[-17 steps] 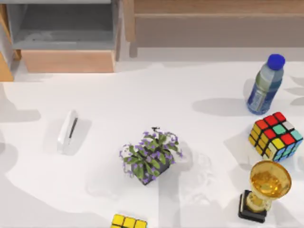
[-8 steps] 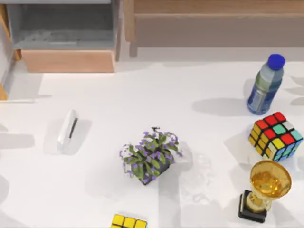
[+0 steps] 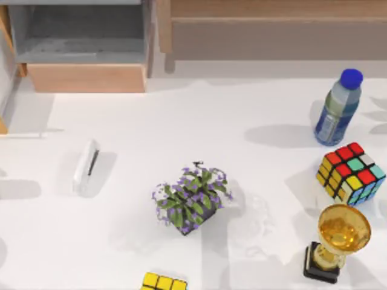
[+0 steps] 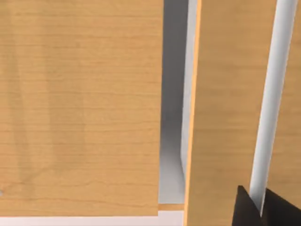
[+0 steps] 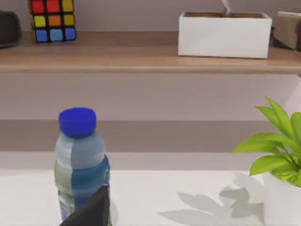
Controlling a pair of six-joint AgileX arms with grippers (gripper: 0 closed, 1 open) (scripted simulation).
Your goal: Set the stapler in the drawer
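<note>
The stapler (image 3: pixel 86 167) lies on the white worktop (image 3: pixel 254 109) at the left side, resting on its long edge with the dark slit facing up and right, well apart from the drawer (image 3: pixel 84 77). The drawer is being pulled open at the left edge, its grey inside exposed behind the tan front panel. A potted flowering plant (image 3: pixel 190 198) sits right of the stapler, near but not touching it. At the right side stand a bottle (image 3: pixel 337 109), a colour cube (image 3: pixel 351 173) and a gold trophy (image 3: pixel 335 241); a second cube (image 3: pixel 163 282) sits at the lower edge.

The left wrist view faces tan wood panelling at close range, which suggests the left arm is near the cabinet; a dark tip of the left tool (image 4: pixel 263 209) enters the corner, and I cannot tell how far open it is. The right wrist view looks toward the bottle, with a dark edge of the right tool (image 5: pixel 91 209) at the bottom; its opening also cannot be told. The left tool is on the drawer's bar handle; the right holds nothing.

Judgement: the grasp of the stapler has not begun. The left arm is the nearer one. It should finish opening the drawer, then descend over the stapler's middle, fingers set across the narrow width and aligned to its slant, keeping clear of the plant, then lift high enough to pass over the tan front panel before lowering inside
</note>
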